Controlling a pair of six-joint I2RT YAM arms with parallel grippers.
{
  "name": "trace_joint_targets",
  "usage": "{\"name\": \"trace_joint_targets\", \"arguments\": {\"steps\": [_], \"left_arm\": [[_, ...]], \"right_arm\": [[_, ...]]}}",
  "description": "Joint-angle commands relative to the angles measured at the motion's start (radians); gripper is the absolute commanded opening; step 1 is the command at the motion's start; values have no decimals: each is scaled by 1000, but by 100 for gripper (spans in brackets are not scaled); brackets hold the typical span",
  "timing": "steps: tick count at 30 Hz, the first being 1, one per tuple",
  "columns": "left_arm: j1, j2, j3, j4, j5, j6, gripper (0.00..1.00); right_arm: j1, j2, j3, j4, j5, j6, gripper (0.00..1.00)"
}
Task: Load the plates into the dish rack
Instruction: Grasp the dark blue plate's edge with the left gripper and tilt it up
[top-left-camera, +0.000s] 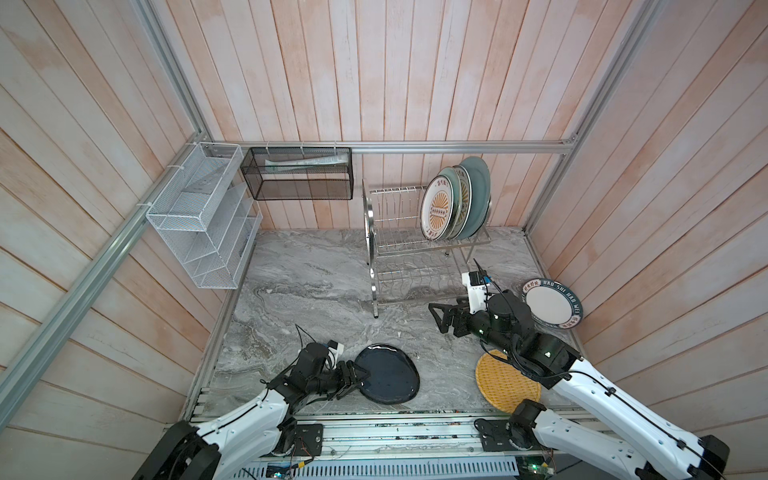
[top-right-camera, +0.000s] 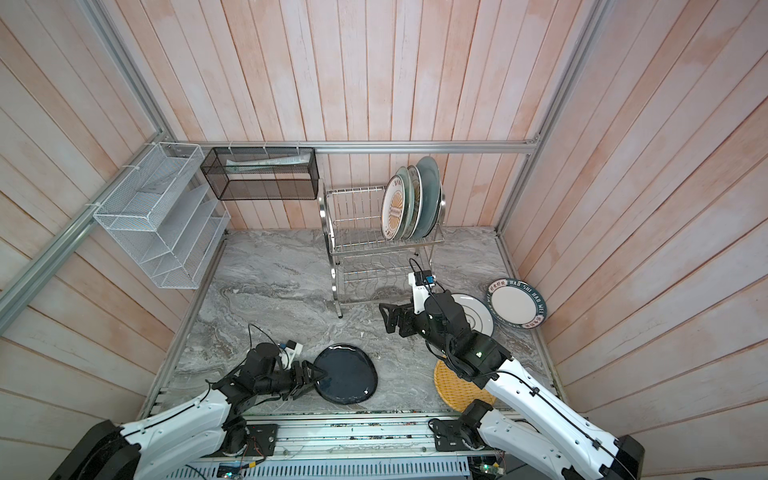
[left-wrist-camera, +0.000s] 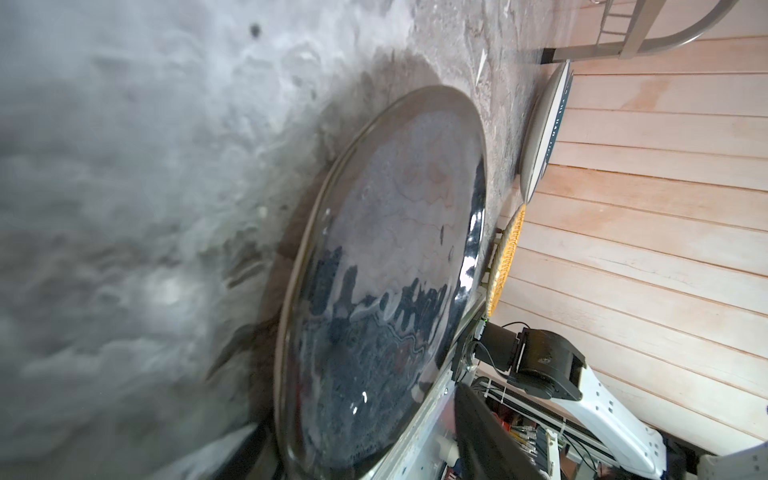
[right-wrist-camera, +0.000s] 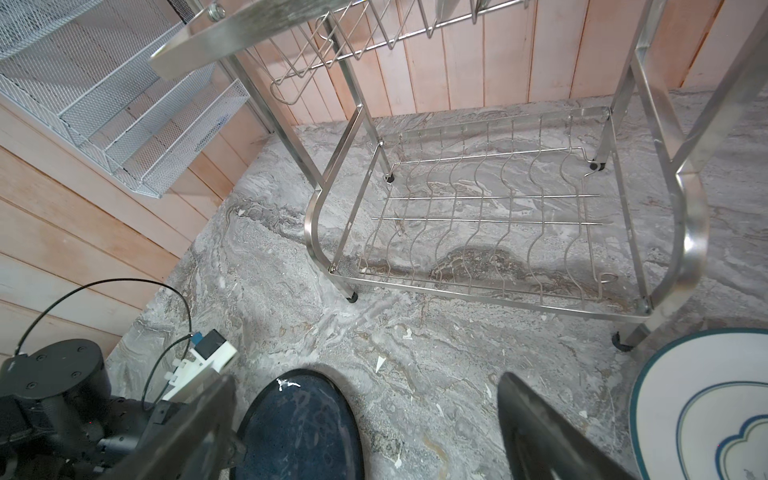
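Above the counter's (top-left-camera: 316, 291) back left corner, a white mesh organiser (top-left-camera: 199, 224) hangs on the wall. A black mesh basket (top-left-camera: 297, 174) hangs beside it on the back rail.

Near the front edge, left of the middle, the dark navy plate (top-left-camera: 388, 374) lies on the counter. The left gripper (top-left-camera: 353, 378) is at that plate's left rim, and its fingers (left-wrist-camera: 486, 436) are partly apart with the rim between them. The left wrist view is blurred there, so I cannot tell whether they pinch the rim or only straddle it.

By the back edge, right of the middle, stands the dish rack (top-left-camera: 415, 249). Four plates stand upright at the right end of its upper tier:
- an orange-sunburst plate (top-left-camera: 436, 210) at the left of the row
- a pale green plate (top-left-camera: 452, 176)
- a patterned-rim plate (top-left-camera: 465, 187)
- a grey-blue plate (top-left-camera: 478, 191) at the right

The right gripper (top-left-camera: 437, 318) hovers just in front of the rack's lower tier. Its fingers (right-wrist-camera: 540, 436) are spread wide and hold nothing.

A yellow woven plate (top-left-camera: 498, 388) lies by the front edge, partly under the right arm. Further back, a blue-ringed white plate (top-right-camera: 476, 316) is half hidden by that arm. Beside it, a white lettered plate (top-left-camera: 550, 303) lies at the right edge, seemingly tilted.
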Motion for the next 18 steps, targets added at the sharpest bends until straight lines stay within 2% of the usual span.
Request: {"name": "trace_joint_targets", "arguments": {"steps": [1, 8, 12, 18], "left_arm": [[-34, 137, 5, 145, -66, -38, 57], [-63, 367, 37, 327, -102, -70, 48], [-65, 423, 44, 364, -124, -73, 42], [-64, 457, 49, 373, -157, -59, 25]], "right_arm": [[-10, -6, -17, 28, -25, 16, 98], [-22, -38, -43, 25, -50, 28, 98], [-30, -48, -54, 22, -58, 34, 98], [-33, -49, -66, 33, -71, 44, 98]]}}
